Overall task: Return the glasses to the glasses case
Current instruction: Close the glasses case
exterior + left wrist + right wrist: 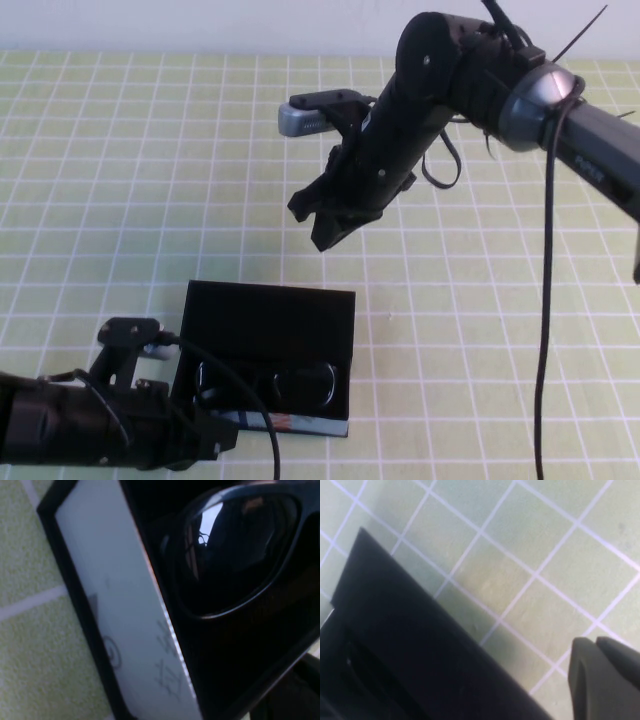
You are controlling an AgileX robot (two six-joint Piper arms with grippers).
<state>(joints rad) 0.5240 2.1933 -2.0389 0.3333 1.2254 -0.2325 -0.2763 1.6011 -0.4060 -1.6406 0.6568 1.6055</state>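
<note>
- Fingers of the right gripper [325,222] look pressed together, hanging above the bench [120,180]; the left gripper [215,440] sits at the glasses case [268,318], finger state unclear.
- Left wrist: the glasses [235,545] lie inside the open case.
- Right wrist: lid over grid.

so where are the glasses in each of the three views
High view: the glasses lie inside the open glasses case, low and left of centre.
Left wrist view: one dark lens fills the upper right.
Right wrist view: not identifiable; only the case shows.
Shared landmark: the case.
</note>
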